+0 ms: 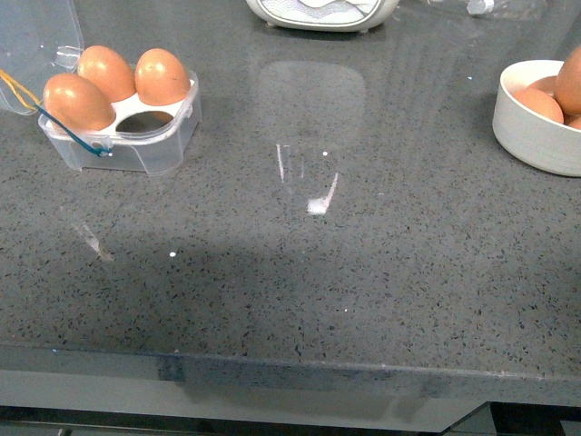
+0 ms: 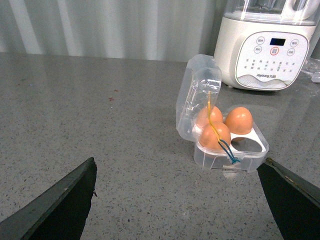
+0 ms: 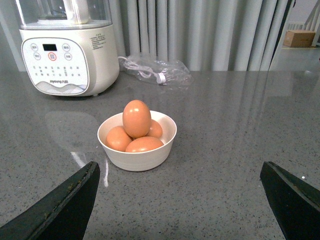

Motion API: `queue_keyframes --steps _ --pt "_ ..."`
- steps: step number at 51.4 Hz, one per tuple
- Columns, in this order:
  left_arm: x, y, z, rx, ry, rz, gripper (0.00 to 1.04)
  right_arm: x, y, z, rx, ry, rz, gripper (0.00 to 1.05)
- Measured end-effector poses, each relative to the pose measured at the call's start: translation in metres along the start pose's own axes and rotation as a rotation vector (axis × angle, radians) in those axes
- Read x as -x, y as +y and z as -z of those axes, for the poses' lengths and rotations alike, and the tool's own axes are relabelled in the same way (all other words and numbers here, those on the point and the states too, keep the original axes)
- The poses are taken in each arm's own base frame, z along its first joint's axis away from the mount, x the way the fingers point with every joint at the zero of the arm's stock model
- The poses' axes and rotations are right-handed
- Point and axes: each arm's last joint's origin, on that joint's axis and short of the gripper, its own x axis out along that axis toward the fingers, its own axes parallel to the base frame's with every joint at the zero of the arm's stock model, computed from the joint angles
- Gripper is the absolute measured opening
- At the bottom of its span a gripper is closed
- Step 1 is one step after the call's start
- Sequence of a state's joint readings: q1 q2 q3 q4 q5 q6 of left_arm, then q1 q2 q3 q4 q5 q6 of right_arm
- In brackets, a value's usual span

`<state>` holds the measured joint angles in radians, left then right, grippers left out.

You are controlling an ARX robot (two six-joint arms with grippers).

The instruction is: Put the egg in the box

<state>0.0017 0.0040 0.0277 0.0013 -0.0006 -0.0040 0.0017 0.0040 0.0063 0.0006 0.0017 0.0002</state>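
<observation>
Two grippers show only in their own wrist views, and both stand wide open and hold nothing. The left gripper (image 2: 177, 161) has its dark fingers (image 2: 65, 200) far apart above bare countertop (image 1: 300, 272), with the box (image 2: 220, 160) ahead of it and untouched. The right gripper (image 3: 180, 165) is spread just as wide, with the white bowl (image 3: 137, 157) between and beyond its fingers, also untouched.

In the front view the box sits at the upper left, its clear lid (image 1: 36, 41) swung back. Three brown eggs fill three slots, and the empty slot (image 1: 145, 121) is the one at the box's near right. The egg (image 3: 136, 118) lies on top of three others in the bowl, at the right edge of the frame.

A broad stretch of grey speckled stone lies open between box and bowl. The counter's front edge (image 1: 290, 368) runs across the lower frame. A white Joyoung appliance (image 1: 322, 14) stands at the top centre.
</observation>
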Motion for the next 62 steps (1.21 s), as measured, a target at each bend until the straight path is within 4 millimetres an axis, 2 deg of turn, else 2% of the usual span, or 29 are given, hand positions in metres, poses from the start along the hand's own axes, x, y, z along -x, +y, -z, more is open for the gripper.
queue_keyframes --steps 62 --pt "0.0 0.0 0.0 0.0 0.0 0.0 0.98 0.0 0.0 0.0 0.0 0.0 0.0 0.97"
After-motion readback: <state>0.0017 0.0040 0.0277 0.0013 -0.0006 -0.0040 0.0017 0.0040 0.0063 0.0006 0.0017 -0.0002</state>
